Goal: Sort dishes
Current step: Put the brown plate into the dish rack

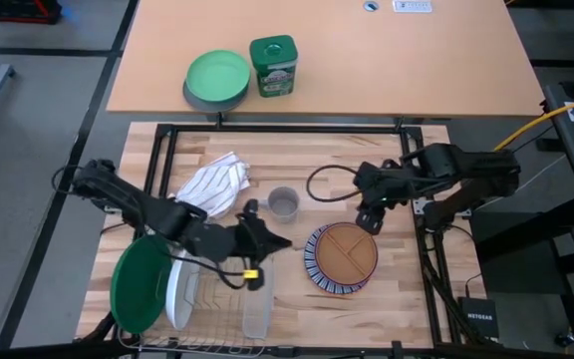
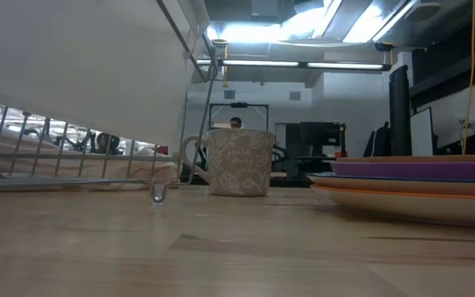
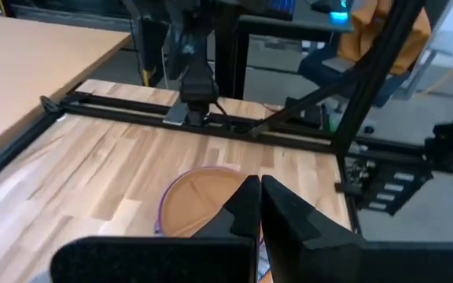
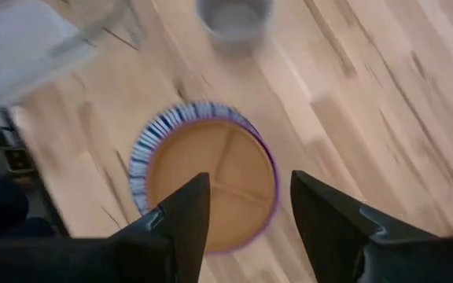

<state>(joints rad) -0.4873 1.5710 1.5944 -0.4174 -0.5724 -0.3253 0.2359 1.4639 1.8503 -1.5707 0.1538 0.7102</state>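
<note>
A stack of dishes (image 1: 342, 257) lies flat on the table right of centre. A brown divided plate (image 4: 211, 185) is on top, over a purple one and a blue-and-white striped one (image 4: 144, 145). A dark green plate (image 1: 140, 284) and a white plate (image 1: 179, 289) stand on edge in a wire rack (image 1: 222, 299) at the near left. My right gripper (image 4: 246, 204) hangs open above the stack's far edge, touching nothing. My left gripper (image 3: 259, 204) is shut and empty between rack and stack, pointing toward the stack.
A small grey mug (image 1: 283, 204) stands just beyond the stack, with a striped cloth (image 1: 215, 184) to its left. On the farther table sit a light green plate on a grey bowl (image 1: 217, 80) and a green tin (image 1: 273, 66). Black frame rails (image 1: 287, 130) border the wooden board.
</note>
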